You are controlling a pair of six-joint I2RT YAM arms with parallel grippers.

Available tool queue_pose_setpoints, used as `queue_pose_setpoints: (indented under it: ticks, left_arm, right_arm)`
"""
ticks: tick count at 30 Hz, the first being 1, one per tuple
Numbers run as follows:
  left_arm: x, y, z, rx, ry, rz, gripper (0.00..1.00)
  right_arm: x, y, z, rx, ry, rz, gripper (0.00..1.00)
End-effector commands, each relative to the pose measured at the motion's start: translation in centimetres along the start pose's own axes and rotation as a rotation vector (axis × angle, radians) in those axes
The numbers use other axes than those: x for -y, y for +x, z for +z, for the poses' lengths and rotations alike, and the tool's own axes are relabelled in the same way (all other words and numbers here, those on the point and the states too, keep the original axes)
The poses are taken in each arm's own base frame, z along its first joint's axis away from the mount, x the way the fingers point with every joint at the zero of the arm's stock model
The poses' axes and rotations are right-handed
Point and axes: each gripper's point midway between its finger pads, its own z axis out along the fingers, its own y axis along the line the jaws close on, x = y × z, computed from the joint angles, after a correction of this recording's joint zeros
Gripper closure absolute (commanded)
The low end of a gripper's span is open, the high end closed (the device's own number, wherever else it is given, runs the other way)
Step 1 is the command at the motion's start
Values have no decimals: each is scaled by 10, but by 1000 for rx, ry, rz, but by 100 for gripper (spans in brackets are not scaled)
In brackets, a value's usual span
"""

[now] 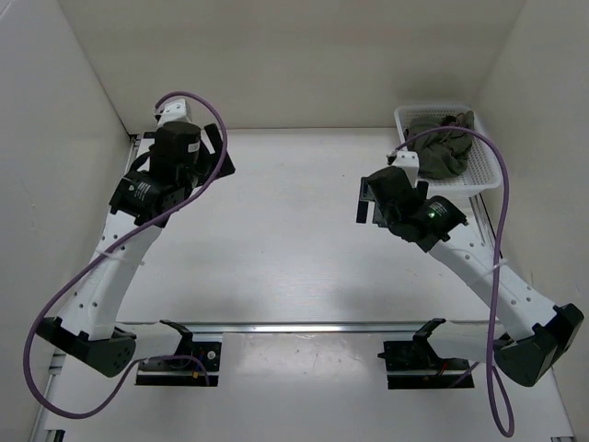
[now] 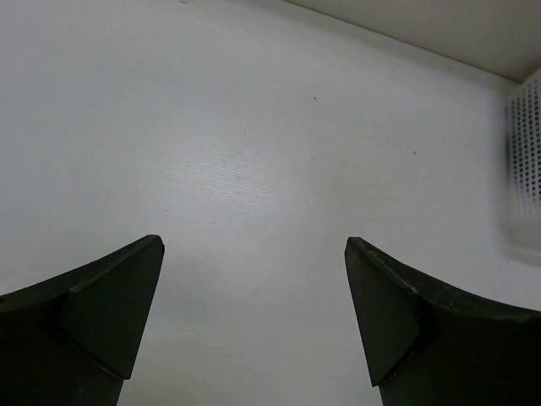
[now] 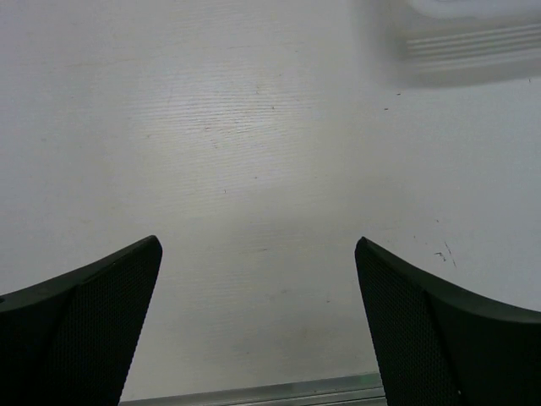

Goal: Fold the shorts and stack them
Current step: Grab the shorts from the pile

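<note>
We find the shorts point(image 1: 440, 147) bunched in a heap inside the basket point(image 1: 482, 180), not spread out at all. Seen from the right pincer point(image 1: 366, 200), the heap lies just beyond it and off to its right. From the left pincer point(image 1: 219, 155) it is well apart, far off to the right. The heap is crumpled and about as wide as it is deep, so we can make out no clear long axis. We cannot tell which way the waistband or the legs point. A purple cable point(image 1: 502, 198) from the right arm arches over the basket and crosses in front of the fabric in the top view.

In the left wrist view the left pincer point(image 2: 254, 249) stands wide apart with nothing between its fingers point(image 2: 101, 313). Only bare table point(image 2: 254, 152) lies under it, and a strip of the basket point(image 2: 526, 161) shows at its right edge.

In the right wrist view the right pincer point(image 3: 258, 249) is likewise spread wide and holds nothing. It hangs over bare table point(image 3: 254, 144), with a blurred edge of the basket point(image 3: 473, 38) ahead and to its right. Neither pincer touches the shorts.
</note>
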Motion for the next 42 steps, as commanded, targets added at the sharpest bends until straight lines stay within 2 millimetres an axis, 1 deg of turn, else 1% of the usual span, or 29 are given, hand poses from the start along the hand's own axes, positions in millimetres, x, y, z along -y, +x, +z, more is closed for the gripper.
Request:
queue_pose_setpoints:
  ticks: [1, 3, 7, 10, 11, 12, 13, 14, 15, 16, 17, 18, 19, 20, 21, 22, 23, 24, 25, 26, 30, 31, 33, 34, 35, 39, 40, 41, 42]
  left_arm:
    - [26, 11, 2, -69, 145, 67, 0]
    - [26, 22, 5, -101, 156, 85, 0]
    - [25, 25, 7, -108, 152, 100, 0]
    - [24, 30, 9, -134, 175, 112, 0]
    - [22, 29, 10, -136, 176, 105, 0]
    - [21, 30, 12, -140, 178, 100, 0]
    - [19, 33, 11, -143, 176, 101, 0]
    - [20, 31, 12, -134, 181, 98, 0]
    - [19, 35, 14, -146, 175, 102, 0]
    - [19, 37, 16, -146, 175, 102, 0]
    - [20, 35, 17, -135, 180, 99, 0]
    - [22, 38, 20, -148, 186, 112, 0]
    - [23, 39, 24, -156, 182, 115, 0]
    - [26, 39, 26, -162, 190, 115, 0]
    - [27, 37, 28, -161, 191, 127, 0]
    - [30, 36, 32, -163, 189, 128, 0]
    - [30, 38, 36, -171, 186, 143, 0]
    - [32, 35, 36, -166, 189, 141, 0]
    - [33, 34, 38, -165, 189, 150, 0]
    - [37, 34, 42, -173, 196, 151, 0]
    - [42, 35, 55, -188, 189, 165, 0]
    - [42, 38, 58, -196, 185, 168, 0]
    - [42, 32, 62, -178, 168, 157, 0]
    - [43, 29, 63, -163, 165, 154, 0]
    - [44, 28, 65, -165, 164, 154, 0]
    - [38, 30, 85, -174, 117, 154, 0]
    - [39, 30, 88, -176, 116, 154, 0]
    - [43, 29, 89, -178, 127, 153, 0]
    - [43, 32, 93, -185, 124, 164, 0]
  right_arm:
    - [9, -7, -6, 50, 21, 44, 0]
    - [10, -8, -6, 55, 30, 44, 0]
    - [22, -10, 2, 60, 93, 61, 0]
    - [35, -27, 12, 65, 146, 79, 0]
    - [31, -29, 21, 36, 125, 78, 0]
    - [41, -47, 27, 53, 128, 126, 0]
    - [44, -56, 33, 44, 115, 149, 0]
    - [44, -58, 51, 2, 102, 160, 0]
    - [63, -68, 63, -17, 118, 223, 0]
    - [51, -87, 66, -25, 12, 290, 0]
    - [67, -89, 93, -78, 28, 349, 0]
    - [69, -97, 103, -90, 2, 373, 0]
    - [72, -112, 124, -95, 2, 402, 0]
    - [91, -121, 135, -86, 52, 424, 0]
    - [98, -127, 145, -85, 80, 431, 0]
    - [104, -119, 173, -134, 117, 431, 0]
    - [120, -122, 184, -138, 156, 448, 0]
    - [127, -149, 186, -82, 152, 456, 0]
    - [131, -152, 196, -89, 143, 468, 0]
    - [142, -142, 225, -131, 159, 484, 0]
    - [168, -145, 272, -133, 158, 568, 0]
    - [173, -133, 295, -158, 164, 588, 2]
    - [192, -139, 309, -123, 183, 640, 4]
    - [195, -127, 326, -144, 178, 660, 5]
    - [196, -134, 335, -117, 129, 674, 5]
    - [190, -127, 369, -112, 46, 686, 16]
    - [188, -135, 368, -93, 23, 685, 21]
    - [185, -133, 372, -95, 8, 696, 43]
    - [183, -134, 372, -98, -1, 707, 56]
